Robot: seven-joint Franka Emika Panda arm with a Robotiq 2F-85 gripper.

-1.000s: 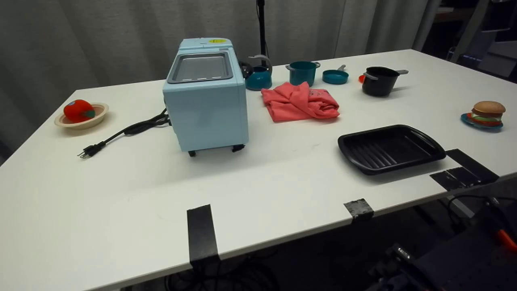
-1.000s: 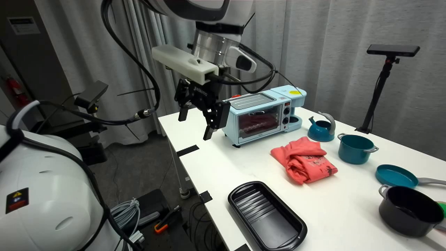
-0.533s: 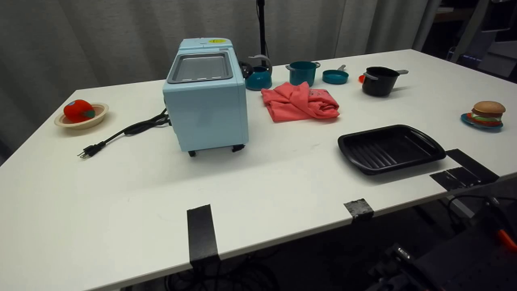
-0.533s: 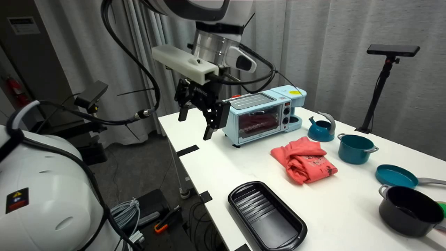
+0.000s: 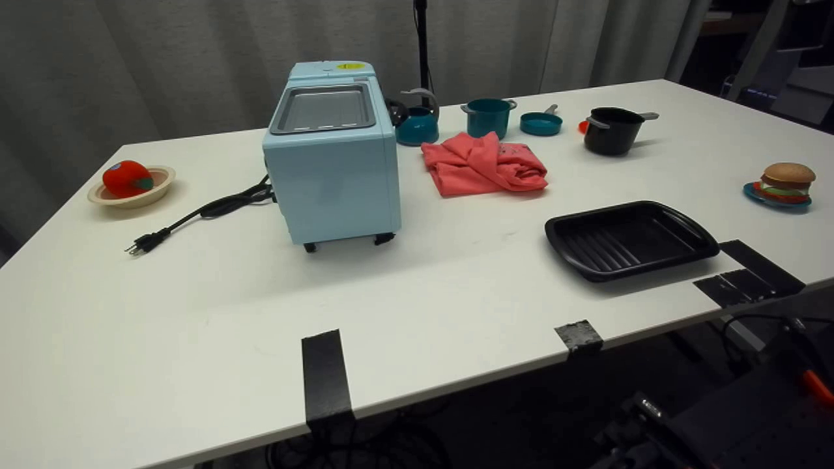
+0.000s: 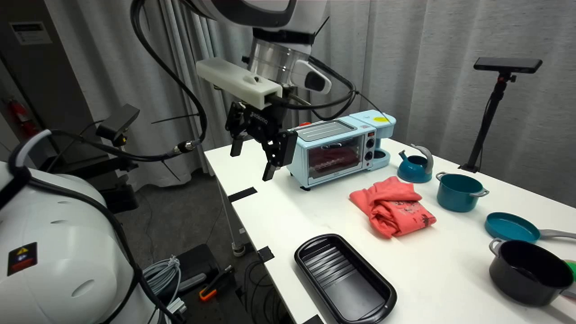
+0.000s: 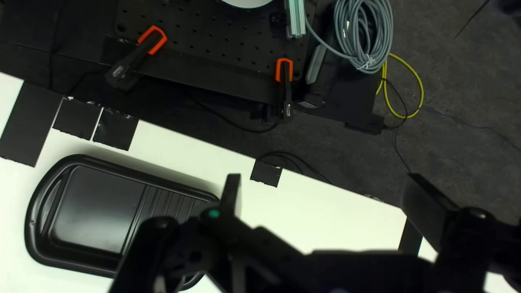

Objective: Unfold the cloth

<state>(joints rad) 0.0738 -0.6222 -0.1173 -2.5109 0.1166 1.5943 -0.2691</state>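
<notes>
The cloth is a coral-red fabric (image 5: 484, 164), bunched and folded over itself on the white table; it also shows in an exterior view (image 6: 392, 208) with a dark print on its near-right part. It is out of view in the wrist view. My gripper (image 6: 251, 162) is open and empty, high above the table's front edge, well apart from the cloth. In the wrist view the two fingers of the gripper (image 7: 321, 183) stand wide apart with only table and floor between them. The gripper is out of view in an exterior view.
A light-blue toaster oven (image 6: 335, 150) stands beside the cloth. A teal kettle (image 6: 415, 167), teal pot (image 6: 460, 193), teal pan (image 6: 512, 227) and black pot (image 6: 530, 272) stand behind and beside it. A black baking tray (image 6: 345, 279) lies near the front edge. A toy burger (image 5: 787, 182) sits farther off.
</notes>
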